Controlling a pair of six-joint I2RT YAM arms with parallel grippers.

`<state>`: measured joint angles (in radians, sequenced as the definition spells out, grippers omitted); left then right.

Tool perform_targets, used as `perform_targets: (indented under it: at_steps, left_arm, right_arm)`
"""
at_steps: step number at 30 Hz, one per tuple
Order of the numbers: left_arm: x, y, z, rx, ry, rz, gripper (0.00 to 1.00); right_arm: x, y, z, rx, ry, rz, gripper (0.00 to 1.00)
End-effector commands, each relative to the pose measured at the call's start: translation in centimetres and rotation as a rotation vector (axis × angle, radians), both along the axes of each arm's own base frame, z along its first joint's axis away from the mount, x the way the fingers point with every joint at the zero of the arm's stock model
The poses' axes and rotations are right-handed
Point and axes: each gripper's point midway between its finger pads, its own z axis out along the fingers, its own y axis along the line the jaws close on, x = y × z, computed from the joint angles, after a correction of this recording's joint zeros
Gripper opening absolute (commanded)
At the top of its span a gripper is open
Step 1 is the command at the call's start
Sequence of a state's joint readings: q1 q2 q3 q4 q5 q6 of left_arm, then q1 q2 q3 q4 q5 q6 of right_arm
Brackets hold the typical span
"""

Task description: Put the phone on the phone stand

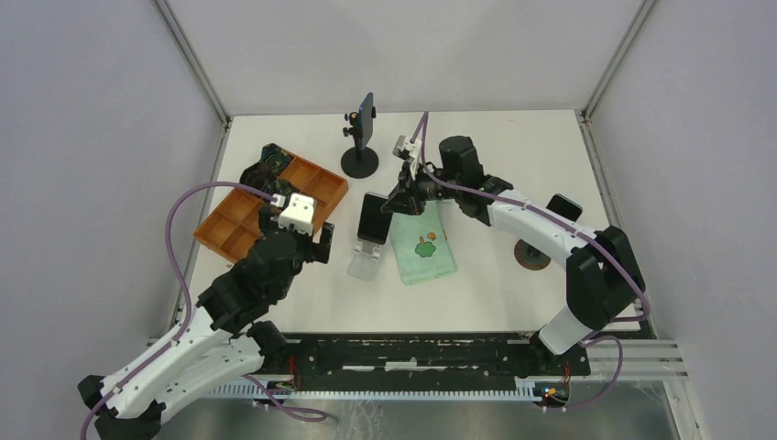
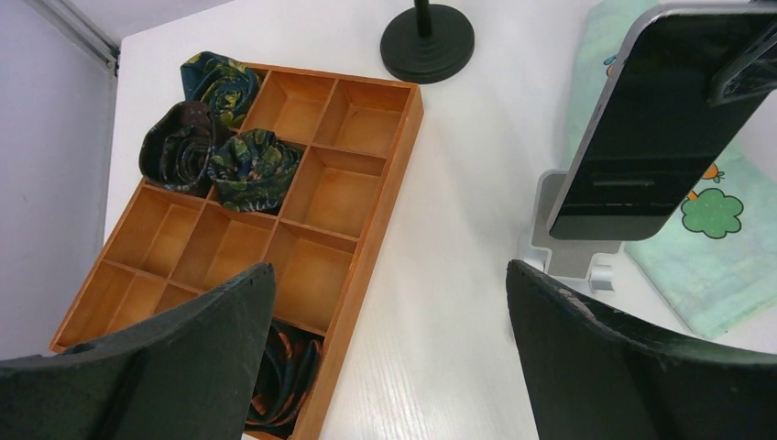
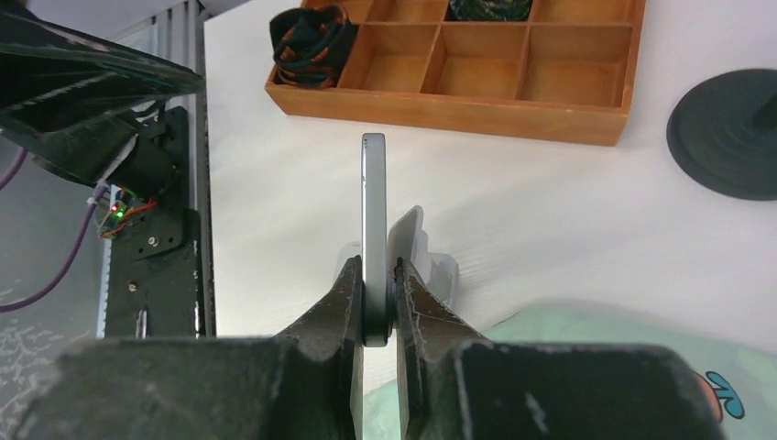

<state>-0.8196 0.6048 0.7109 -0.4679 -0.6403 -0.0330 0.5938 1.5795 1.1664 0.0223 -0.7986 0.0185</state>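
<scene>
The right gripper point(image 3: 376, 275) has its two fingers point(image 3: 341, 302) closed hard on the flat faces of the phone point(image 3: 374, 211), which stands edge-on straight out past the fingertips. The pale phone stand point(image 3: 414, 240) is just behind it on the right finger's side. The left gripper point(image 2: 389, 275) holds nothing, its fingers point(image 2: 211, 339) spread fully wide over the table point(image 2: 458, 183); beyond its right finger the phone is held in front of the stand's back plate, lower end still above the lip, and beyond its left finger lies a wooden tray point(image 2: 396, 179) holding rolled ties point(image 2: 252, 170).
</scene>
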Motion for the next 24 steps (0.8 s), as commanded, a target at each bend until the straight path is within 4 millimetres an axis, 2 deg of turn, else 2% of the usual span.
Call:
perform_targets:
  at_steps: [1, 10, 17, 24]
  left_arm:
    - [0.2, 0.9, 1.1, 0.016, -0.041, 0.034, 1.0]
    - [0.2, 1.1, 1.4, 0.008, -0.049, 0.036, 1.0]
    - [0.2, 1.2, 1.5, 0.004, -0.053, 0.034, 1.0]
    - [0.2, 1.1, 1.6, 0.001, -0.053, 0.031, 1.0]
  right_arm:
    - [1.3, 1.4, 1.5, -0.009, -0.048, -0.054, 0.03]
    - [2.0, 2.8, -0.9, -0.084, -0.028, -0.099, 0.06]
    - [2.7, 2.5, -2.3, -0.128, -0.023, -0.152, 0.09]
    - [2.6, 2.5, -3.6, -0.151, -0.01, -0.163, 0.22]
